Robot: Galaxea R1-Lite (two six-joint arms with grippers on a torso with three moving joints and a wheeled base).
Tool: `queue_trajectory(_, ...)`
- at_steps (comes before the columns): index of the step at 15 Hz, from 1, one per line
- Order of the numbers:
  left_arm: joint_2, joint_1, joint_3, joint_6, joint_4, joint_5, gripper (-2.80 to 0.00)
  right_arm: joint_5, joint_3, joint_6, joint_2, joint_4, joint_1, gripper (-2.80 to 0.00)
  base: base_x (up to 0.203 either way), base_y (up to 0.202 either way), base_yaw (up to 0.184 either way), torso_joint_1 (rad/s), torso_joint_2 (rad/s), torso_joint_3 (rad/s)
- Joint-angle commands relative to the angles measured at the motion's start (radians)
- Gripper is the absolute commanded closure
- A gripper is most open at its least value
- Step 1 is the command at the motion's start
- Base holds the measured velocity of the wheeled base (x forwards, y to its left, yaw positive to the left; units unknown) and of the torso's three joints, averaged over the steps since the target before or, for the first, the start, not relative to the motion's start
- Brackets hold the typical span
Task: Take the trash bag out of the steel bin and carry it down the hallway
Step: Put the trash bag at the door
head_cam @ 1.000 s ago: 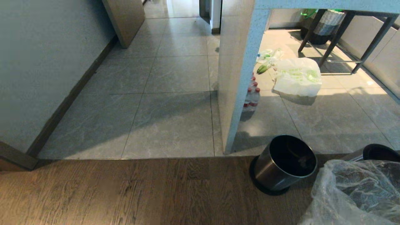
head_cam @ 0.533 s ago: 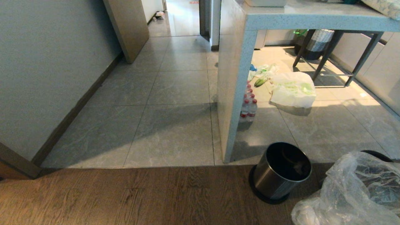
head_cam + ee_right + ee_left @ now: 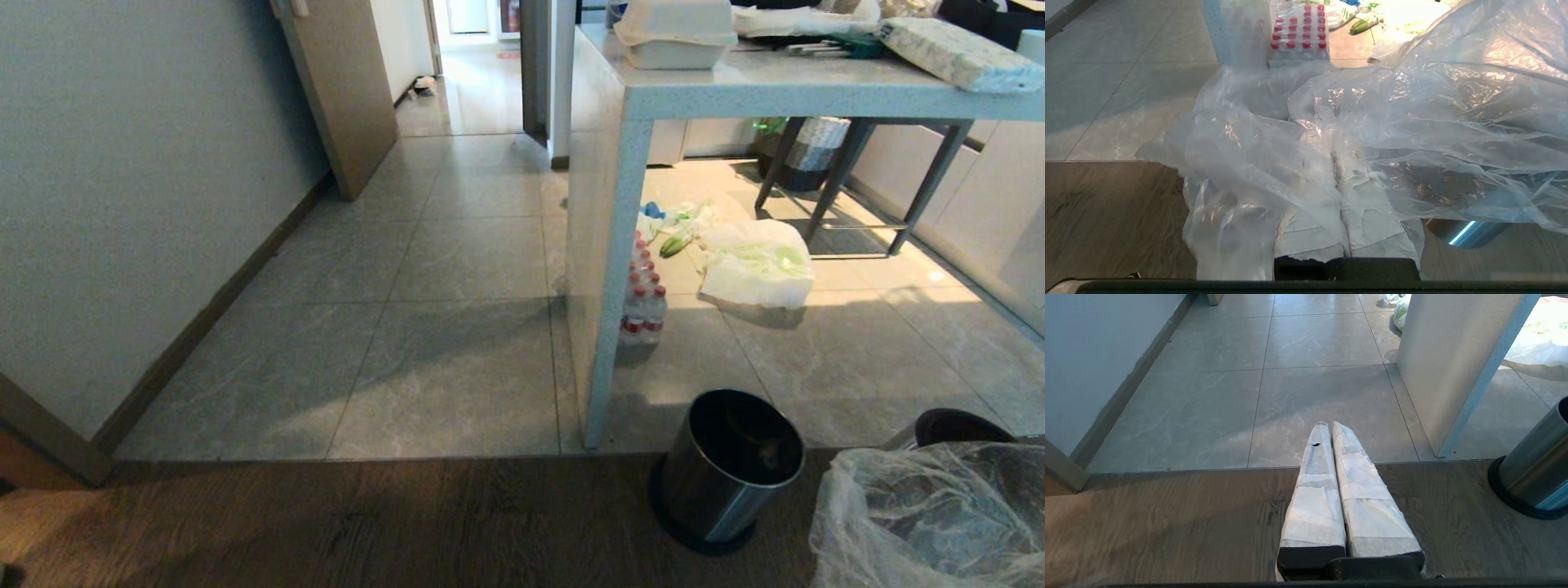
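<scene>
Trash bag (image 3: pixel 931 514): lower right of frame, out of the steel bin (image 3: pixel 731 465), pinched in the right gripper (image 3: pixel 1345 204) for carrying. Left gripper (image 3: pixel 1331 435): pressed together, empty, idle.

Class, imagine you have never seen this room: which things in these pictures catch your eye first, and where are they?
The clear, crinkled trash bag billows at the head view's lower right, draped over the shut right gripper. Just left of it the steel bin stands unlined on the wood floor, by the table's leg. Under the table lie a white bag with green print and red-capped bottles.
</scene>
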Motion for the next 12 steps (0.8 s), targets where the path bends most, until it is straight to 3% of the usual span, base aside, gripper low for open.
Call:
queue_trajectory(1, 0.0, -0.001, 0.0, 0.002, 0.0, 0.0, 0.0, 0.0, 0.002, -0.001, 0.002, 0.0, 0.0, 0.0, 0.0, 0.0, 0.0, -0.001, 0.0, 0.035)
queue_trajectory(12, 0.0, -0.001, 0.0, 0.002, 0.0, 0.0, 0.0, 0.0, 0.002, -0.001, 0.002, 0.0, 0.0, 0.0, 0.0, 0.0, 0.0, 0.0, 0.0, 0.002)
